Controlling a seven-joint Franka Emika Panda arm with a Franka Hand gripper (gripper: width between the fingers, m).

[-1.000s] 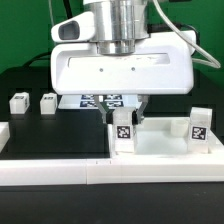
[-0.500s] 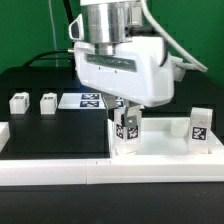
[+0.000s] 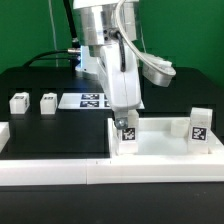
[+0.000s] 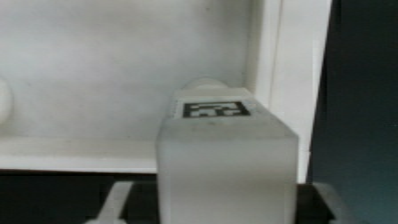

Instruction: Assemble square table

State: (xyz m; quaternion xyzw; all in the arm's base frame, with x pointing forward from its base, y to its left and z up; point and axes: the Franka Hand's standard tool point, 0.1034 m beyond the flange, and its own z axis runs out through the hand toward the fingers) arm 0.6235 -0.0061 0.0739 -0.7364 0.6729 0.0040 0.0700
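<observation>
Two loose legs [image 3: 47, 102] stand well apart; your jaws grasp a third leg [image 3: 126, 131] at the top's [image 3: 160, 148] corner

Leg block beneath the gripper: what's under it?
White tabletop, near its corner, lies under the leg block. The block's own body covers the contact, so the joint cannot be seen.

Gripper [image 3: 125, 121] with leg block [image 3: 126, 139]: broadside to edge-on.
</observation>
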